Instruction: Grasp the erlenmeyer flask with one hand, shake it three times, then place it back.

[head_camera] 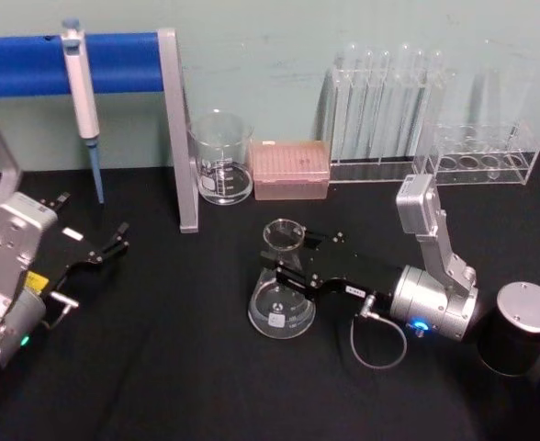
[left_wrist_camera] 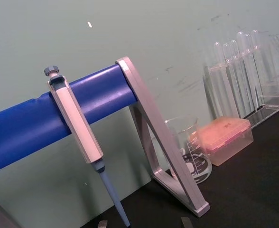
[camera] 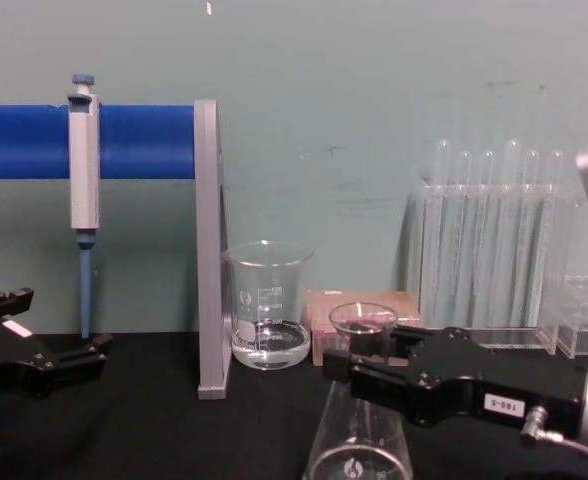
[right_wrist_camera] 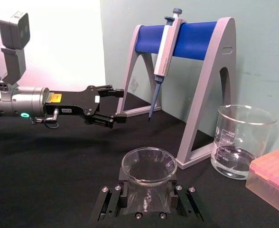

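Looking at the beaker [head_camera: 222,161], you find the erlenmeyer flask [head_camera: 282,310] standing on the black tabletop [head_camera: 178,367] just in front of it and a little to its right, with the jaws of the right gripper [head_camera: 288,266] pinching the thin glass neck from both sides. The left gripper [head_camera: 112,243] rests well to the left of the beaker, jaws spread and holding nothing. Watch out: the smooth glass could slip from a weak pinch when you shake, and a wide swing could bump the flask into the beaker behind it.
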Available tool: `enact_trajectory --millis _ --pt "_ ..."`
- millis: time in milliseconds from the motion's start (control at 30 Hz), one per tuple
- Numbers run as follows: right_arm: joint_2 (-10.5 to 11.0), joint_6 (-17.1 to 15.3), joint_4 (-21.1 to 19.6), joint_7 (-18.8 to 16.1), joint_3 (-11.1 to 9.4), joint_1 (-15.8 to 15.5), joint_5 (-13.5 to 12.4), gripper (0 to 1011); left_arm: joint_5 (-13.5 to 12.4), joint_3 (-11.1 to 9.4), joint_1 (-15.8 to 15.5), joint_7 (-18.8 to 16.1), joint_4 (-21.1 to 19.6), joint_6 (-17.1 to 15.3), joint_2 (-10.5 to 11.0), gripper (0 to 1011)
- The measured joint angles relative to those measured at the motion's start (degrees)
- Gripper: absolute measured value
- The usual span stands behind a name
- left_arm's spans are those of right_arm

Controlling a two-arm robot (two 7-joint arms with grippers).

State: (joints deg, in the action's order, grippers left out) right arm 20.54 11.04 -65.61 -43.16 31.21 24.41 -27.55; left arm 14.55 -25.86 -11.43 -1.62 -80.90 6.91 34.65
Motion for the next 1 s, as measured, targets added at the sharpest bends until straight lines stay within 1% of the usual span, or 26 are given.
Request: enact_trajectory --millis 200,467,700,1000 --pt "-0.07 -0.01 -0.75 0.46 -0.57 -0.15 -0.48 456 0.0 0.0 0.0 0.0 0.0 0.0 0.0 1001" --pt "0.22 -0.48 -3.56 2.18 -1.23 -0.41 -0.48 457 0.0 0.0 0.0 0.0 0.0 0.0 0.0 1001" --pt "0.34 -1.54 -6.74 4.83 -1.99 -0.66 -0.03 456 0.0 0.0 0.0 0.0 0.0 0.0 0.0 1001" --pt "-0.03 -3.1 -9.38 8.5 -2.97 -0.99 0.86 457 0.0 0.0 0.0 0.0 0.0 0.0 0.0 1001"
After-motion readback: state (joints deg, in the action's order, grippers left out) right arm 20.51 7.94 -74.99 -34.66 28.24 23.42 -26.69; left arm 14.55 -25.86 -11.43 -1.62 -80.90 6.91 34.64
